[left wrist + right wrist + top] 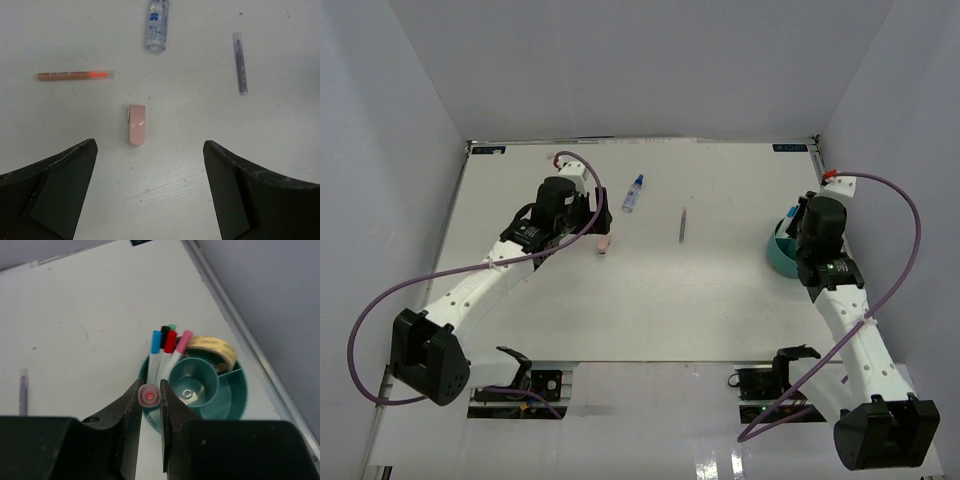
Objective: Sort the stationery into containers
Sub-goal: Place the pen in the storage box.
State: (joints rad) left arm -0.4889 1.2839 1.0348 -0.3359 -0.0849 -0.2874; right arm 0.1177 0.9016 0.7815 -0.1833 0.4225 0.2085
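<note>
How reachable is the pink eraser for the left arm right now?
Probably yes. The left gripper hangs open over the eraser, which shows between its spread fingers. The eraser lies alone on the table; the orange pen and the bottle lie apart from it, so nothing looks in the way.

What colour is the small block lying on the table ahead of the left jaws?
Pale pink. The block shows best in the left wrist view.

bottle (157,22) label blurred, nothing legible
</note>
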